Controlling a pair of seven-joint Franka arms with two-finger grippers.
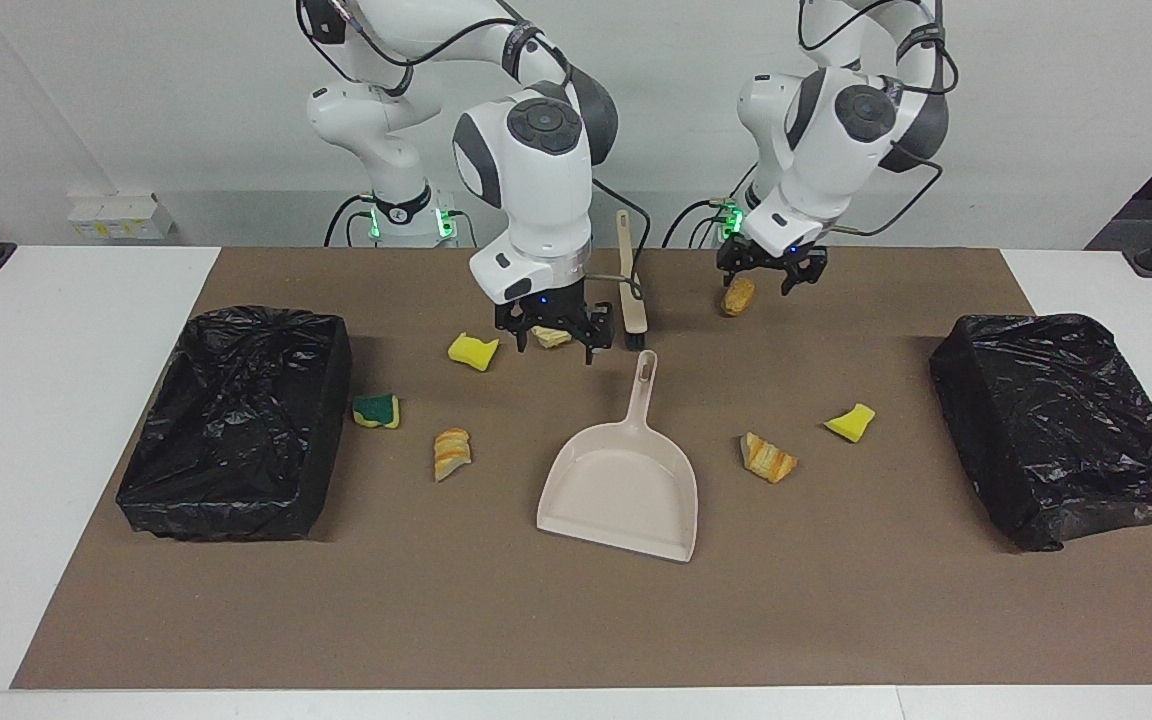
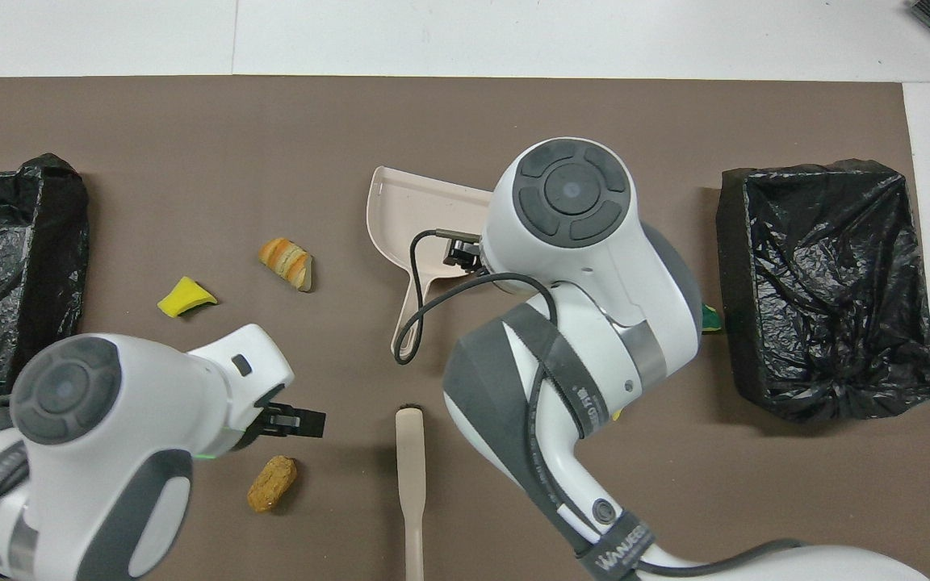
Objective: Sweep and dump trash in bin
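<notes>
Trash lies scattered on the brown mat: a yellow sponge (image 1: 473, 351), a green-and-yellow sponge (image 1: 376, 410), two striped bread chunks (image 1: 451, 452) (image 1: 768, 458), a yellow wedge (image 1: 851, 422), a tan piece (image 1: 738, 295) and a pale chunk (image 1: 553, 338). My right gripper (image 1: 552, 343) hangs open high over the dustpan. My left gripper (image 1: 771, 272) is open high above the mat, off to the side of the tan piece (image 2: 271, 482). Neither holds anything. The beige dustpan (image 1: 626, 485) lies mid-mat, with the brush (image 1: 629, 290) nearer the robots. Black-lined bins (image 1: 236, 420) (image 1: 1061, 425) stand at the two ends.
The brown mat (image 1: 836, 600) covers most of the white table. In the overhead view the right arm's body covers part of the dustpan (image 2: 404, 210) and the sponges near that arm's bin (image 2: 824, 286).
</notes>
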